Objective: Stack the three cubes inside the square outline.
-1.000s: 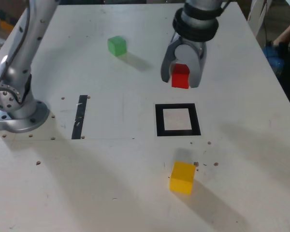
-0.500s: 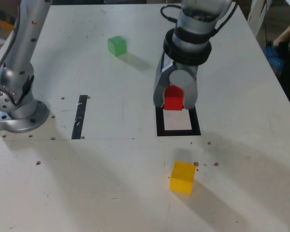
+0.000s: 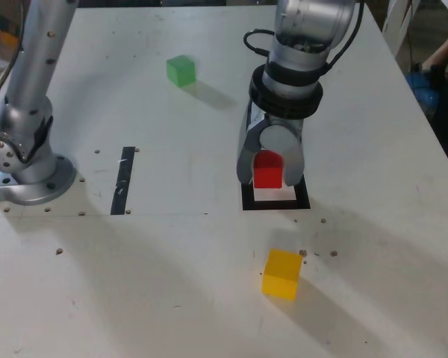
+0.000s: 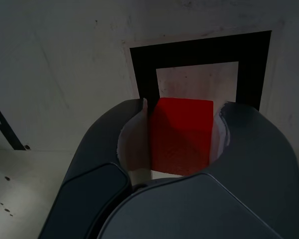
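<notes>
clearly, smooth grey hand (image 3: 268, 179) grasping plain red cube (image 3: 268, 177), flat black square frame (image 3: 302, 197) beneath; boxy yellow cube (image 3: 281, 274) apart.

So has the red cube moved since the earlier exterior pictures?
Yes: in the exterior view the red cube is nearer the black square outline, now overlapping its white centre.

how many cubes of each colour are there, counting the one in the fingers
red: 1, held in the fingers
yellow: 1, on the table
green: 1, on the table
total: 3 cubes
</notes>
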{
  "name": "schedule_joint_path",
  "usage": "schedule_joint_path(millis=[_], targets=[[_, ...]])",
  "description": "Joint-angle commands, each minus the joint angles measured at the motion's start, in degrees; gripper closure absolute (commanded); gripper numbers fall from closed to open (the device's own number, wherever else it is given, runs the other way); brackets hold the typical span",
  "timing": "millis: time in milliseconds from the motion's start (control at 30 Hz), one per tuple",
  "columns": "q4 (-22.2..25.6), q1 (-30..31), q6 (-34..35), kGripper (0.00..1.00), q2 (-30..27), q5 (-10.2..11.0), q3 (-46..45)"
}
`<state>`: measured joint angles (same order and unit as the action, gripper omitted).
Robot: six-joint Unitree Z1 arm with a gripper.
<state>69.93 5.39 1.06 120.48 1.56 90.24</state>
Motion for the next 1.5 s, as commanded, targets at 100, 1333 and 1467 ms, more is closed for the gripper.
schedule_joint_path(millis=[100,1333,1467], targets=[[-0.99,0.11,-0.03,0.61,0.82,0.59,-0.25],[11.52,22.59,10.36,0.0,-2.8,0.99,15.34],[16.35,26.29,10.98,0.0,0.95,-0.59,21.74]])
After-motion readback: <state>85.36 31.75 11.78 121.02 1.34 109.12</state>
